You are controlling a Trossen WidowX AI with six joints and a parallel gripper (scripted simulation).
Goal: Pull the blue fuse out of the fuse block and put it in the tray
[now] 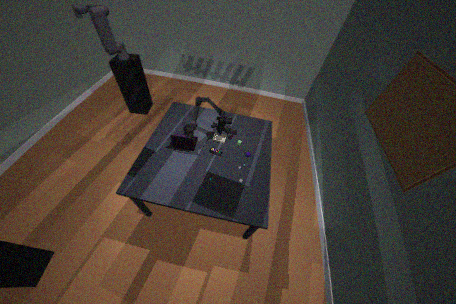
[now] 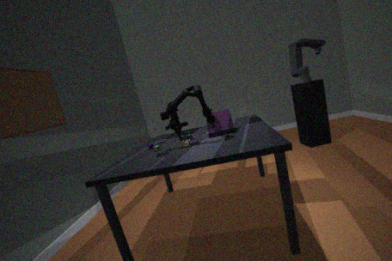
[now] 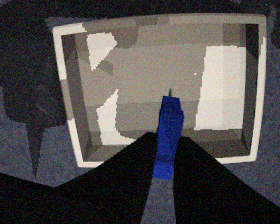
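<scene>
Blue fuse (image 3: 168,137) clamped upright between the two dark fingers of the gripper (image 3: 165,163), hanging above the tray (image 3: 70,96), over its near-middle floor and not touching it. No readable writing, brand or label on fuse, tray or fingers; too dim and coarse to tell finer marks. Tray pale-rimmed, rectangular, with open floor on all sides of the fuse tip and walls well apart from it.

Seen from the top: gripper (image 1: 222,126) poised over the tray (image 1: 219,138), with the fuse block (image 1: 215,150) just beside it toward the table's front. Small green piece (image 1: 239,142) and purple piece (image 1: 247,155) lying apart to the right. Purple box (image 1: 183,143) off to the left on the table (image 1: 155,185). Dark shadow (image 1: 218,193) near the front edge.
</scene>
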